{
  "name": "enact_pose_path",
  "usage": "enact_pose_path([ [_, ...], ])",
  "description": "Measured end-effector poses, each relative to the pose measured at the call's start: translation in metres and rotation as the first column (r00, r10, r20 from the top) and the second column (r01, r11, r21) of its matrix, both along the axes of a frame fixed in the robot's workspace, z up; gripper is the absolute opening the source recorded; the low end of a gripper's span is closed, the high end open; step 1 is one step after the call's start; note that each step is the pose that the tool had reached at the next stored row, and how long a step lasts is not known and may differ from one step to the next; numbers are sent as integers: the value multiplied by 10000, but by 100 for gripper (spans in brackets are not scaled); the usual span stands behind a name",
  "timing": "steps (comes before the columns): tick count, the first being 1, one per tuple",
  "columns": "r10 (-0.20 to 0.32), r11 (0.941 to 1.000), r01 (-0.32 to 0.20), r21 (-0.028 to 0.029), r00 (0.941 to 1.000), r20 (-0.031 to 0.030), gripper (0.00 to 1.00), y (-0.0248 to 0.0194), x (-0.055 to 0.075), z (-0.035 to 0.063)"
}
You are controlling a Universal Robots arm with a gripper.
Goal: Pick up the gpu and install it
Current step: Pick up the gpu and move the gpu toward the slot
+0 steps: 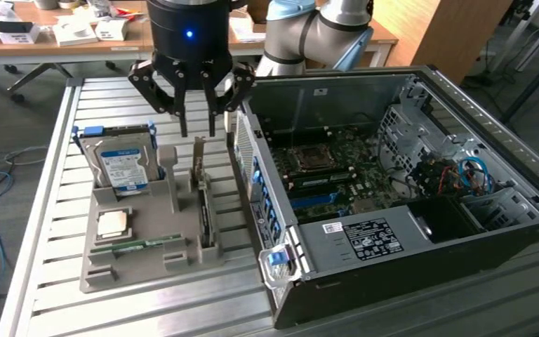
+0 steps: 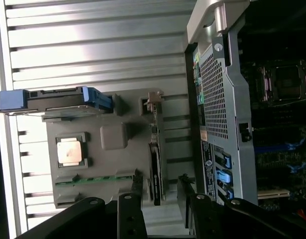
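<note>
One gpu stands edgewise beneath the tool.

Slatted aluminium bench carries a grey moulded plastic holder tray at the exterior view's left. Boxy hard drive with blue-white label stands upright at the tray's far end. Square silver processor chip lies flat nearer, narrow green memory stick nearer again. Open black computer case sits right, green motherboard exposed.
</note>
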State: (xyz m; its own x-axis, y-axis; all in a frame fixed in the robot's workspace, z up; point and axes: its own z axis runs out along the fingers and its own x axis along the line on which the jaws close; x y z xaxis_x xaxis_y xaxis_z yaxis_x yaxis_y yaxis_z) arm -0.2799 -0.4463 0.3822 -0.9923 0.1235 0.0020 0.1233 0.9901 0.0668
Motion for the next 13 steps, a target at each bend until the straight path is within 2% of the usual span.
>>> enact_pose_path([
  [13, -11, 10000, 11, 0, 10000, 1, 42, 1, -1, -237],
])
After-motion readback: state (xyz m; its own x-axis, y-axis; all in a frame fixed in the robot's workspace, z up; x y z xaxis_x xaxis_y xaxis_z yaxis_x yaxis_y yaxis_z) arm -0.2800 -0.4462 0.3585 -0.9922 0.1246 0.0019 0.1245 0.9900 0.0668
